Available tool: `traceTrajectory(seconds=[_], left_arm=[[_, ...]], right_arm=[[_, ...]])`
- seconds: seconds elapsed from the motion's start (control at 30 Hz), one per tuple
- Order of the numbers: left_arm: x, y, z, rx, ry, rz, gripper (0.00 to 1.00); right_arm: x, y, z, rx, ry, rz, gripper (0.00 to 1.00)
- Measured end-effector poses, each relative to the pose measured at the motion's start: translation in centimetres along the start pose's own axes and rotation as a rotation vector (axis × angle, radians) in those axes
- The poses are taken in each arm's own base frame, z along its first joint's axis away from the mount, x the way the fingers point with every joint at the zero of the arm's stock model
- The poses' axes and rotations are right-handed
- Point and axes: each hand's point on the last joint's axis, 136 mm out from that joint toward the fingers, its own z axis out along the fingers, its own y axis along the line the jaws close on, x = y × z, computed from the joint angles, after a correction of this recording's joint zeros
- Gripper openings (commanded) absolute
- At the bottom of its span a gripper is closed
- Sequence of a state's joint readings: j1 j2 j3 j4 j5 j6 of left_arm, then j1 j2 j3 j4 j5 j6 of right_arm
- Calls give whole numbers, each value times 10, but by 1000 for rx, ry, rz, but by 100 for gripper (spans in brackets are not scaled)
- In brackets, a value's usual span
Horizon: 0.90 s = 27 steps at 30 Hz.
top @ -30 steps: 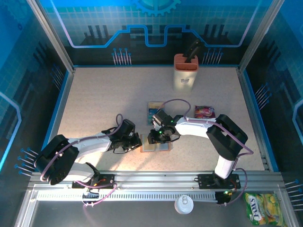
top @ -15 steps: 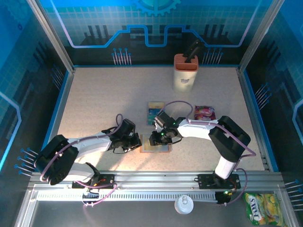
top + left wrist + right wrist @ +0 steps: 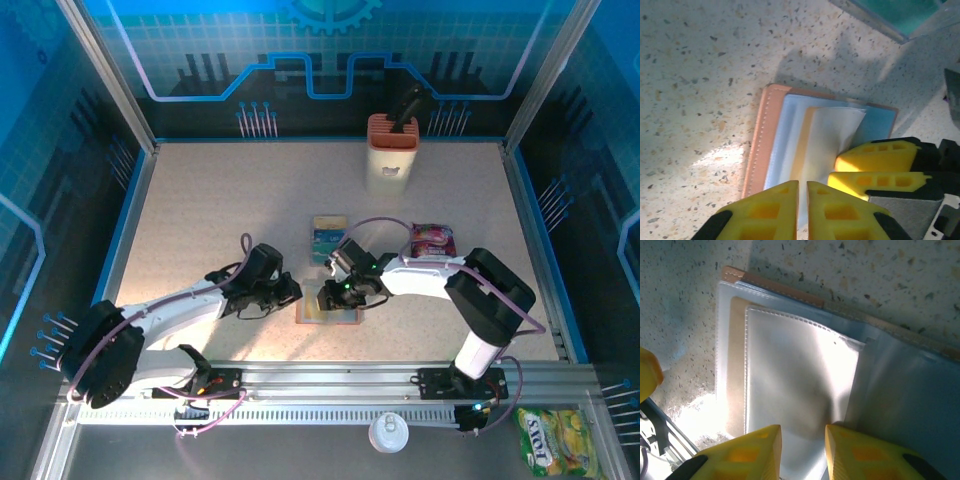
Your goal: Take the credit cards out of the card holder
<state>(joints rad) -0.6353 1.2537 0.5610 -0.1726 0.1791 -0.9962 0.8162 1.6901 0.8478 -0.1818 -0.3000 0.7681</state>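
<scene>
Mid-extraction: left gripper, jaws nearly together and empty, rises at the open holder's left edge, off the surface. Right gripper, jaws slightly apart, straddles the pocket flap over the tan card. Next likely: pinch that card and slide it out; a clear plastic box with teal contents lies behind.

Robot test cell: speckled tabletop, aluminium frame rail at arm bases, blue circuit-pattern backdrop panels enclosing workspace beyond grippers.

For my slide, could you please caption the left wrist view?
Card holder open on the table, both grippers' yellow fingers at its pockets.
</scene>
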Motion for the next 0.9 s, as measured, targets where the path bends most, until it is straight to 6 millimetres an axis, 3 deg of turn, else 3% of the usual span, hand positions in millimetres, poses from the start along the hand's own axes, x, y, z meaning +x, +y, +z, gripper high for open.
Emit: traceTrajectory(seconds=[0.53, 0.9], left_arm=[[14, -6, 31, -30, 79, 6, 26], [14, -8, 39, -21, 85, -10, 29]], right_arm=[[0, -4, -3, -69, -21, 40, 29], [-2, -5, -4, -148, -28, 88, 29]])
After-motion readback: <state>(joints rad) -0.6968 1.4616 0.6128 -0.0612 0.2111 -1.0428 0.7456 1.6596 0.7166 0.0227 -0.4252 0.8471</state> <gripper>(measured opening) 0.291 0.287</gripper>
